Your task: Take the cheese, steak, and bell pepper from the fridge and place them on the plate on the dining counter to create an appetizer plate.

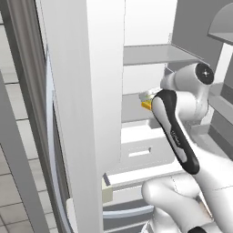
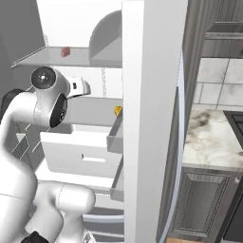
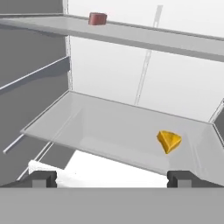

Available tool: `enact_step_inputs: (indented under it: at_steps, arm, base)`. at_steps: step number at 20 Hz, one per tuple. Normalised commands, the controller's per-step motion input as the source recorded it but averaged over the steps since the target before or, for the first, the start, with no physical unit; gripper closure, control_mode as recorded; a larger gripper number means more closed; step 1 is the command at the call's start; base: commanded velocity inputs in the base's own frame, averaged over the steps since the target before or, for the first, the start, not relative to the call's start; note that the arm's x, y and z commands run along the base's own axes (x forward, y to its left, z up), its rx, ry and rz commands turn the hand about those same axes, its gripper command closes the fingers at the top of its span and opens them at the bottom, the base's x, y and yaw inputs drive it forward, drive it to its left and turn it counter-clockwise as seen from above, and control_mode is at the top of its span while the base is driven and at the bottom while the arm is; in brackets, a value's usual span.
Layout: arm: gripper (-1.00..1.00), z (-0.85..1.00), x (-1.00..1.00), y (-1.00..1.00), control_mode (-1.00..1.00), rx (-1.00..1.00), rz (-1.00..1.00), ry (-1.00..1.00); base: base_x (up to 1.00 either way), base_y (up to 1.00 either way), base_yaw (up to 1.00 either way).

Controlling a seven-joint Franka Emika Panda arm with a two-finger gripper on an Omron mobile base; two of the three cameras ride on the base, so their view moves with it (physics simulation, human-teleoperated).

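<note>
**Ana:** Nearest the lens are the two dark fingertips of the gripper (image 3: 112, 178), spread as wide as they go, with nothing between them and nothing touching them.

**Ben:** So it holds nothing. What sits just past them?

**Ana:** A pale grey shelf (image 3: 109, 127) inside the fridge (image 2: 147, 118). The cheese (image 3: 169, 141), a small yellow-orange wedge, lies on the right part of that shelf, a little beyond the right fingertip and apart from it.

**Ben:** Then the cheese looks like the step in hand. How would you do it well?

**Ana:** My judgement: shift the hand right until the wedge is centred between the fingers, go forward low over the shelf, and close on its flatter faces, not on a sloping edge, since a wedge could squirt out. Keep the fingers off the shelf's front lip.

**Ben:** And farther in?

**Ana:** On the upper shelf (image 3: 144, 37), slightly left of centre, lies a small dark-red block, likely the steak (image 3: 97, 19). From the base views, the arm (image 1: 175, 132) reaches in past the open door (image 2: 152, 142). I cannot pick out the bell pepper.
</note>
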Motion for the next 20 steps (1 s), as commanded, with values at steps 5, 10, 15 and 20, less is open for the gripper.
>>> enact_step_inputs:
  at_steps: [5,10,15,20]
  arm:
    - [-1.00,0.11,0.86,0.44,-1.00,0.00,0.06,0.00]
    - [-1.00,0.27,0.76,0.49,-1.00,0.00,0.02,0.00]
    - [-1.00,0.41,0.44,0.36,-1.00,0.00,0.01,0.00]
    - [-1.00,0.51,0.06,0.31,-1.00,0.00,0.00,0.00]
  base:
    - [0.00,0.00,0.00]
    - [0.00,0.00,0.00]
    - [0.00,0.00,0.00]
    - [0.00,0.00,0.00]
